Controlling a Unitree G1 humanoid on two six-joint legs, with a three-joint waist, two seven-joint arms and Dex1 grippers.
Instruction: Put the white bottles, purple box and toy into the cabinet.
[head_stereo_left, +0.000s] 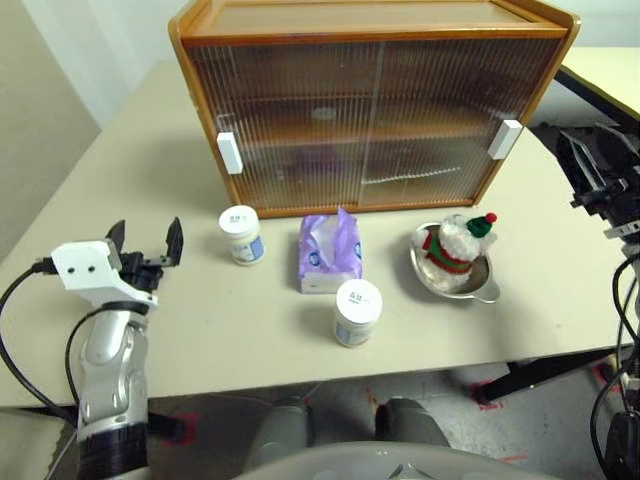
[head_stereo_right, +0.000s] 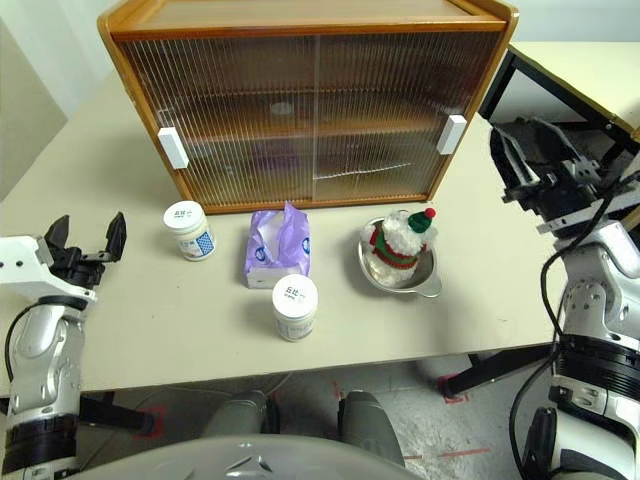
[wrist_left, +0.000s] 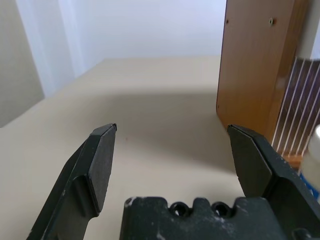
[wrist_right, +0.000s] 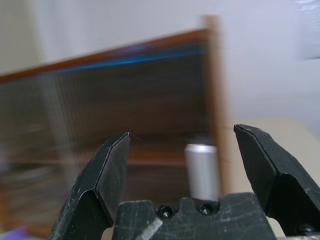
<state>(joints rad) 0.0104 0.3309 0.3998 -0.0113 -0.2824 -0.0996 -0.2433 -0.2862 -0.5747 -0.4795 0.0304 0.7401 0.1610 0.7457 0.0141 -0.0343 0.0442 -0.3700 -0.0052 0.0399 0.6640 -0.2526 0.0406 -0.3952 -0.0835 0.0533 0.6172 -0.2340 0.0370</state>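
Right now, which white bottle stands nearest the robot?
Start at the wooden cabinet at the back of the table. In front of it lies the purple box. The bottle just past its front corner is the one; the other bottle stands left of the box.

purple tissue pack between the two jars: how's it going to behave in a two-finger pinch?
The tissue pack looks soft: its wrapper is crinkled and tissue puffs from the top, so it will probably squash and sag rather than hold shape. Likely light for its size, so a nudge may slide it across the table. It lies flat and low, so tipping or rolling seems unlikely.
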